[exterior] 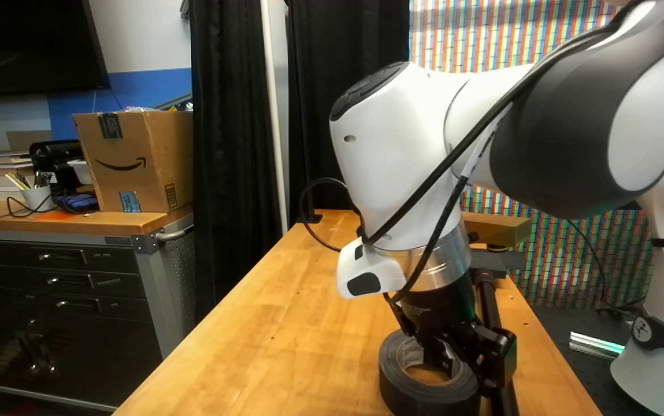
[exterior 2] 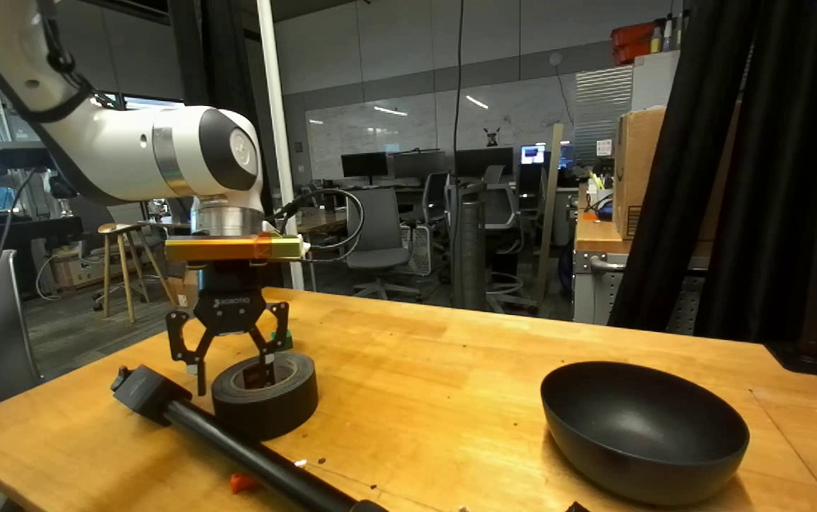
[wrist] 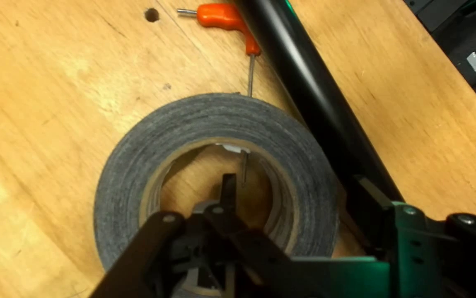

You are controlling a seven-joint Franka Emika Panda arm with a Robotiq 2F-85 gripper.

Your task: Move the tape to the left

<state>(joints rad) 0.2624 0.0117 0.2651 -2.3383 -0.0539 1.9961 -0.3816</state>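
Note:
The tape is a thick dark grey-black roll lying flat on the wooden table. It shows in both exterior views and fills the middle of the wrist view. My gripper points down over its side, with its fingers apart. One finger reaches into the ring's hole and the other stands outside, so the ring's wall lies between them. In the wrist view, gaps show between the wall and both fingers of the gripper. The near side of the tape is hidden behind the gripper there.
A black tube lies close beside the tape, by the outer finger. An orange-red hex key lies partly under the tape. A wide black bowl stands farther along the table. A post base sits at the table edge.

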